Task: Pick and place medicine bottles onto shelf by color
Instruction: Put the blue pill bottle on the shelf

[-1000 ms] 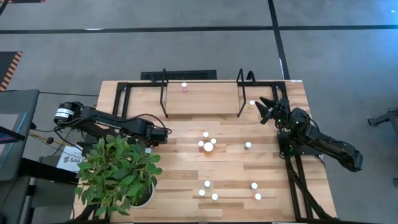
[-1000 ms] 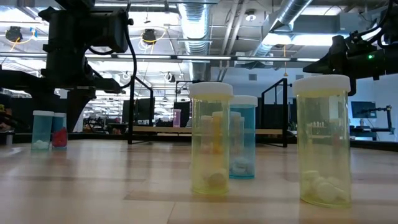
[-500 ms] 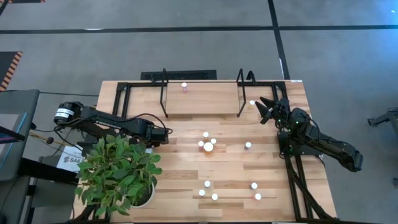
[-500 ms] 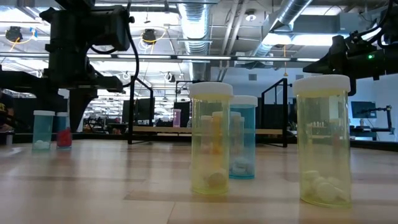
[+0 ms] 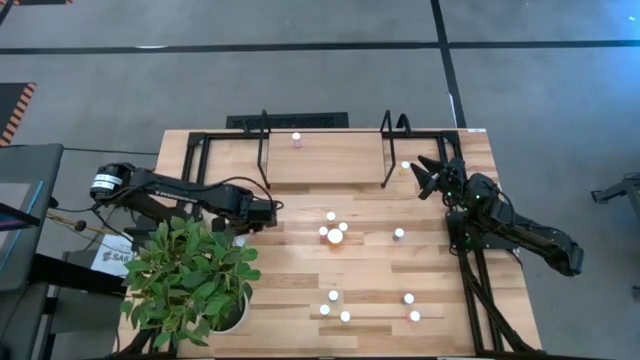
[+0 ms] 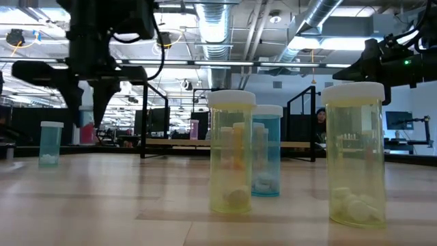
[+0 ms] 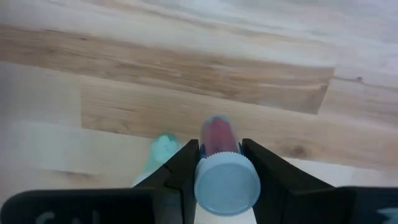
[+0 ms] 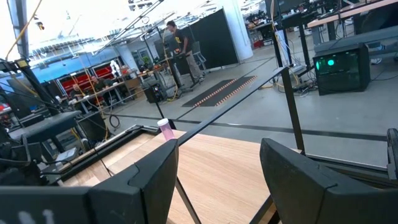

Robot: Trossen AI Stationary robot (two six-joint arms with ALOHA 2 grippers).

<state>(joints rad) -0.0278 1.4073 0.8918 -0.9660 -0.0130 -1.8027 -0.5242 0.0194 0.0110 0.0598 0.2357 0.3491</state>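
Note:
My left gripper (image 5: 262, 213) hangs above the table's left half, shut on a small blue bottle (image 6: 87, 128) with red contents and a pale cap (image 7: 227, 183). A teal bottle (image 6: 50, 142) stands on the table just beside and below it. On the table's far side stands the shelf (image 5: 325, 160), with one pink bottle (image 5: 296, 139) on its board. More bottles stand in groups at the table's middle (image 5: 333, 231) and near its front (image 5: 335, 305). My right gripper (image 5: 428, 172) waits open at the shelf's right end, holding nothing. My left gripper pinches the blue bottle between its two fingers (image 7: 186, 165), one on each side of the upper body (image 7: 214, 140) just under the cap. The fingers come from above, pointing down. The bottle hangs upright, lifted clear of the table.
A potted plant (image 5: 190, 275) fills the table's near left corner, close to my left arm. Yellowish bottles (image 6: 231, 154) and a teal one (image 6: 266, 154) stand near the front edge. A single bottle (image 5: 399, 233) stands right of the middle and another (image 5: 405, 165) by the shelf's right end.
My left gripper has risen and drifted a little toward the table's right edge, carrying the blue bottle. The bottle stood on the table next to the teal one and now hangs clear above it. The teal bottle has stayed where it was.

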